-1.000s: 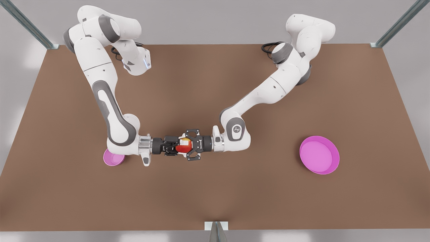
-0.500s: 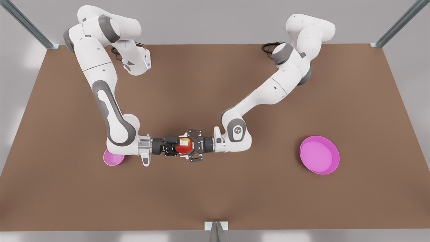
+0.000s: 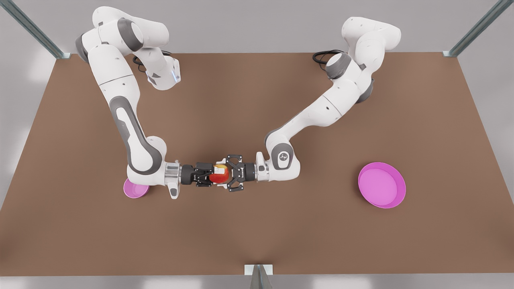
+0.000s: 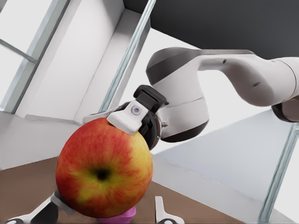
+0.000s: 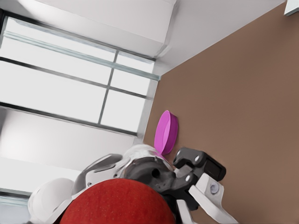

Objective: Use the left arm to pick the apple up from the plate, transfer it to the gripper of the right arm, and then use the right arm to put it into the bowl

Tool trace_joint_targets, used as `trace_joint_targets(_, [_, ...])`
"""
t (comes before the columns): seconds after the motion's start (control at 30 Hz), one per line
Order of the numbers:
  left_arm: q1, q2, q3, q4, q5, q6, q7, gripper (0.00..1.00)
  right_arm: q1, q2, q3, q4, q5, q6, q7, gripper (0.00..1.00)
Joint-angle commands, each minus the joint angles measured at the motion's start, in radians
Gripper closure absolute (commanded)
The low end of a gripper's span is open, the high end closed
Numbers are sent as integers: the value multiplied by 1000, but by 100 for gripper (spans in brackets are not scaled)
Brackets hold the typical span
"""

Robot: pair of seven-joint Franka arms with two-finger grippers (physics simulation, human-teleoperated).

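Note:
The apple point(image 3: 221, 175), red with yellow patches, hangs above the table's middle between the two arms. My right gripper point(image 3: 216, 174), on the arm with the silver cuff at the front view's left, is shut on it. In the left wrist view its white finger pad point(image 4: 129, 119) presses the apple point(image 4: 103, 172). My left gripper point(image 3: 233, 172), with linkage fingers, stands open just to the apple's right; the right wrist view shows its fingers point(image 5: 210, 189) apart from the apple point(image 5: 119, 203). The bowl point(image 3: 132, 189) sits under the right arm's wrist. The plate point(image 3: 381, 184) lies far right.
Both forearms stretch low across the brown table point(image 3: 257, 233) toward its middle. Metal frame posts point(image 3: 258, 277) stand at the table's edges. The plate point(image 5: 167, 131) appears on edge beyond the left arm in the right wrist view.
The left gripper and its wrist have drawn back slightly toward the front view's right. The apple stays where it was, in the right gripper. The right arm has not moved.

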Motion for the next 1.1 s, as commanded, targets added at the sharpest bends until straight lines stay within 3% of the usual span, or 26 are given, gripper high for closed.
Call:
trace_joint_targets(0.0, [17,-2,0,-24,1,-9,32,1,-1,-1,1,0,-3,-2,-3,26])
trace_joint_targets(0.17, [167,-26,3,-176,43,-144,55,1,-42,1,-9,-4,-20,-52,0,26])
trace_joint_targets(0.3, [377,-279,16,-518,259,-166,-144,1,-113,2,-12,-4,-122,-91,-7,26])
trace_joint_targets(0.37, [472,-410,23,-530,798,-187,-605,0,-166,11,-12,-1,-150,-138,-38,26])
trace_joint_targets(0.5, [673,-735,50,-509,1493,-650,-1234,0,-242,11,-13,-1,-239,-166,-32,26])
trace_joint_targets(0.57, [683,-779,50,-275,1692,-1006,-1628,0,-286,10,-13,13,-331,-167,-26,26])
trace_joint_targets(0.63, [684,-789,53,-248,1845,-1005,-1941,0,-323,10,-13,53,-458,-169,-9,27])
trace_joint_targets(0.67, [707,-798,50,-208,1858,-1011,-2007,0,-332,8,-13,94,-556,-168,57,28])
trace_joint_targets(0.7, [680,-864,140,-207,1835,-1003,-2039,0,-346,10,-13,126,-622,-168,66,29])
trace_joint_targets(0.73, [453,-956,473,-221,1654,-994,-2039,0,-355,10,-15,140,-671,-168,68,29])
trace_joint_targets(0.77, [330,-1003,633,-271,1581,-967,-2030,0,-358,10,-21,152,-696,-166,69,29])
trace_joint_targets(0.8, [299,-1117,638,-452,1604,-824,-2027,0,-357,10,-21,169,-751,-163,71,29])
trace_joint_targets(0.83, [298,-1131,639,-481,1611,-818,-2029,0,-358,10,-21,174,-793,-164,69,29])
trace_joint_targets(0.9, [336,-1069,639,-368,1612,-868,-2024,0,-369,10,-24,183,-892,-166,68,29])
trace_joint_targets(1.07, [331,-1026,639,-368,1608,-865,-2027,0,-387,14,-30,206,-1038,-166,60,28])
